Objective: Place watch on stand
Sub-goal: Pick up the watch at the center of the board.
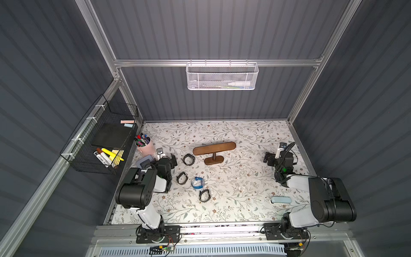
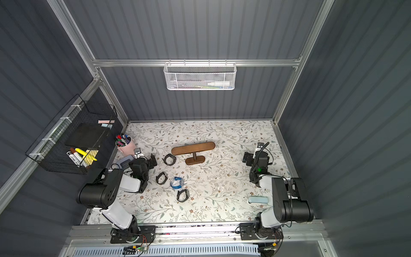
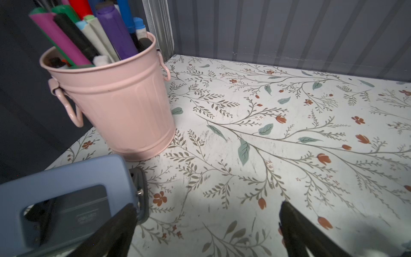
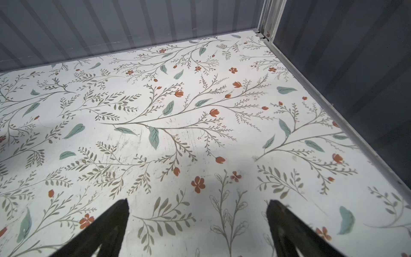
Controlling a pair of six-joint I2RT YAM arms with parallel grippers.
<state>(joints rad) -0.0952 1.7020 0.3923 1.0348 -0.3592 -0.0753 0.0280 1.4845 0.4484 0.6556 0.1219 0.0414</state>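
Note:
The dark wooden T-shaped stand (image 1: 214, 148) (image 2: 193, 148) is upright at mid-table, its bar bare. Left of it lies a black watch (image 1: 189, 159) (image 2: 170, 159). Two more black watches (image 1: 182, 178) (image 1: 204, 195) lie nearer the front, with a blue and white watch (image 1: 197, 183) (image 2: 177, 183) between them. My left gripper (image 1: 166, 156) (image 3: 206, 213) hovers open and empty just left of the nearest black watch. Over bare table by the right wall, my right gripper (image 1: 274, 155) (image 4: 199, 211) is open and empty too. Neither wrist view shows a watch or the stand.
A pink bucket of markers (image 1: 145, 146) (image 3: 115, 106) and a blue hole punch (image 1: 145, 162) (image 3: 62, 195) crowd the left gripper's far-left side. A pale stapler (image 1: 280, 200) lies front right. A black wire basket (image 1: 100, 138) hangs on the left wall, a white mesh basket (image 1: 222, 76) on the back wall.

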